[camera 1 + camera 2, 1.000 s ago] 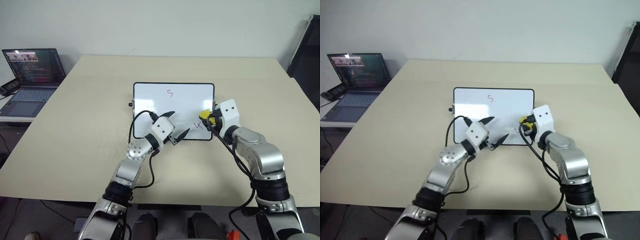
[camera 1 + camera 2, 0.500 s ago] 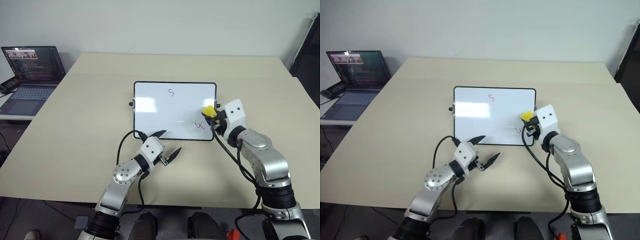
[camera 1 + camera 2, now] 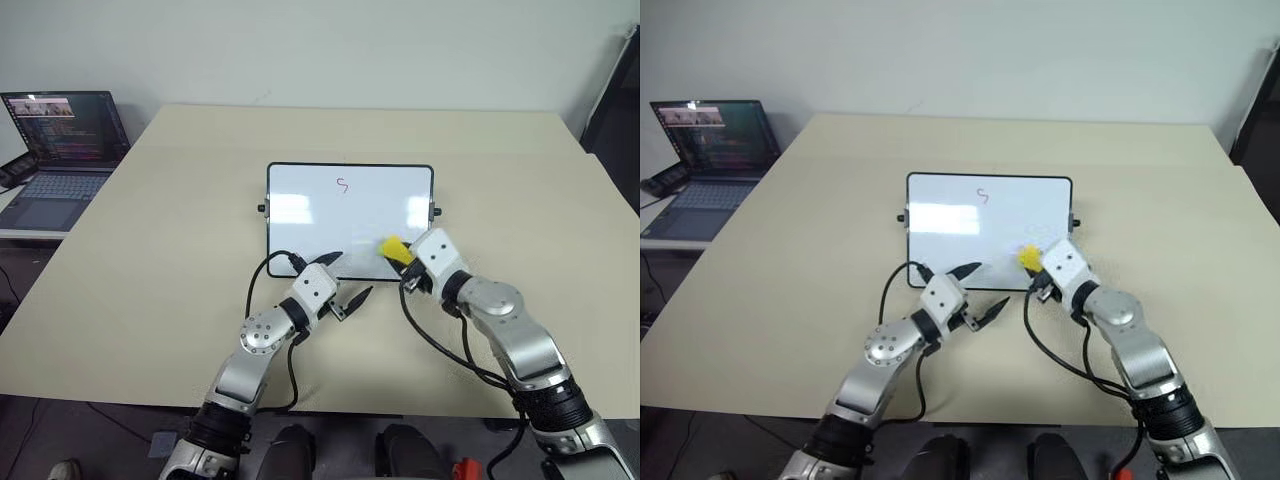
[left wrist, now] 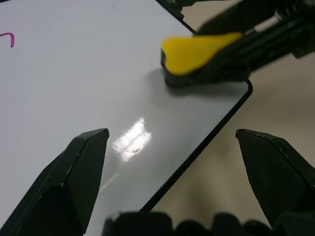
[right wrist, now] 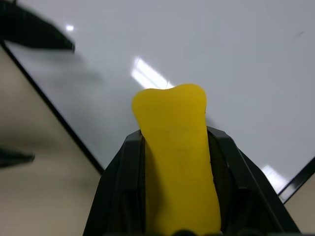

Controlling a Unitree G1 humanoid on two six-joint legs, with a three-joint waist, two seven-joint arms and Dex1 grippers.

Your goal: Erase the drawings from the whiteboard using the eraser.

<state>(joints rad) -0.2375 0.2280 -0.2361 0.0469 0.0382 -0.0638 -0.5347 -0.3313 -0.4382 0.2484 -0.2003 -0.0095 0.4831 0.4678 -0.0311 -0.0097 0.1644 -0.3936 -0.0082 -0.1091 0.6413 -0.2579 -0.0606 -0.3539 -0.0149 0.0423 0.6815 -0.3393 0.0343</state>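
- Tabletop (image 3: pixel 180 240): broad beige surface. It carries the whiteboard at centre, and a laptop (image 3: pixel 62 160) sits well off at the robot's far left, out of play.
- Whiteboard (image 3: pixel 320 215): glossy white, thin black frame, lying flat. The near half appears wiped clean. For the strokes ahead, judged best to keep pressure flat and even so the board does not slide.
- Left hand (image 3: pixel 340 282): fingers apart, empty, at the board's near edge. It could brace the frame while the other arm wipes.
- Right hand (image 3: pixel 408 262): clamped on the eraser, low over the board's near right corner.
- Eraser (image 3: pixel 392 248): yellow block, dark base down, seemingly touching the white surface. Keep the base level, not on an edge.
- Drawings: one red S-like mark (image 3: pixel 341 185) is legible near the far edge, well apart from the eraser. Next wipe should travel up-board to it and pass fully over it.
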